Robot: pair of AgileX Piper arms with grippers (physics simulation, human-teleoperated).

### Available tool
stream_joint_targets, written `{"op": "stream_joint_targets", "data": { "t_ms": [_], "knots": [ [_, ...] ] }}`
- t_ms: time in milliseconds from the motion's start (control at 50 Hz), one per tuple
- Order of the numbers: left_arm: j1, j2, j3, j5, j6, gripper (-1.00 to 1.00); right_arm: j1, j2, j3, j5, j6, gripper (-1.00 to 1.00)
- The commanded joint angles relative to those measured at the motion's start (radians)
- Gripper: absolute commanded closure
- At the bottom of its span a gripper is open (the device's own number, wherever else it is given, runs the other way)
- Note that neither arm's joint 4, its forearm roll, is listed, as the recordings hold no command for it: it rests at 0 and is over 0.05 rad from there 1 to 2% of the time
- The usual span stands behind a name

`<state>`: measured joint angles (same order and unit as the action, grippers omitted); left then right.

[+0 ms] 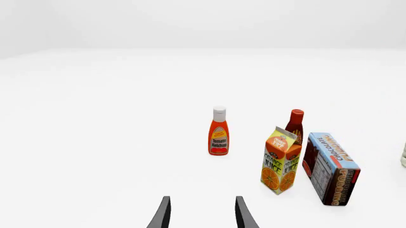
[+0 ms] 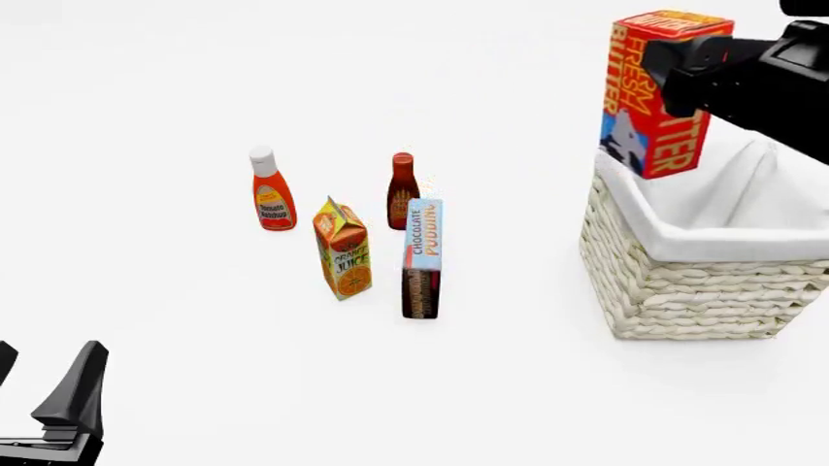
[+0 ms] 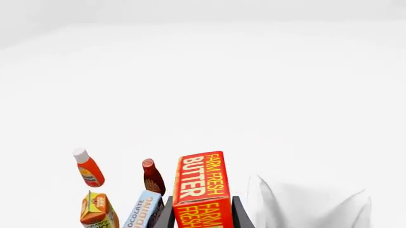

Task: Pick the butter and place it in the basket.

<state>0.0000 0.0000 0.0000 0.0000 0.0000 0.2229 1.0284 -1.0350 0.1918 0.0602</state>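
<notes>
in the left wrist view, the left hand (image 1: 202, 214) is hanging low over the white surface (image 1: 114, 123) with its two dark fingers (image 1: 162, 213) spread apart and nothing between them. ahead of it a ketchup bottle (image 1: 219, 131) is standing alone, and off to one side an orange juice carton (image 1: 280, 160) is standing just beside a chocolate pudding box (image 1: 331, 169), with a dark red sauce bottle (image 1: 295, 124) behind the carton. in the front view, the left hand (image 2: 46, 388) is sitting at the lower left corner, fingers apart and empty, well apart from the groceries. the ketchup bottle (image 2: 270, 190), the orange juice carton (image 2: 344, 249), the chocolate pudding box (image 2: 421, 258) and the dark red sauce bottle (image 2: 403, 191) are clustering near the middle of the surface. at the right, the right hand (image 2: 700, 73) is gripping the butter (image 2: 651, 92) by its upper part and holding it in the air, tilted, with its lower end hanging above the near left rim of the basket (image 2: 686, 282). in the right wrist view, the right hand (image 3: 203, 213) is clamping the butter (image 3: 201, 187) between its two dark fingers (image 3: 240, 214), and the white cloth lining of the basket (image 3: 307, 204) is showing just beside the box, while the other groceries are standing on the surface on the far side of it.
</notes>
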Motion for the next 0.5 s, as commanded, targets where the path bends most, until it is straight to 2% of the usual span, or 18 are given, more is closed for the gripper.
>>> {"op": "stream_joint_targets", "data": {
  "t_ms": [20,220,500],
  "knots": [
    [0.0,0.0,0.0,0.0,0.0,-1.0,-0.073,-0.048,0.045,-0.066,0.033,1.0],
    [0.0,0.0,0.0,0.0,0.0,-1.0,-0.139,-0.081,0.097,-0.126,0.04,1.0],
    [0.0,0.0,0.0,0.0,0.0,-1.0,-0.183,-0.094,0.165,-0.224,0.024,1.0]
  ]
}}
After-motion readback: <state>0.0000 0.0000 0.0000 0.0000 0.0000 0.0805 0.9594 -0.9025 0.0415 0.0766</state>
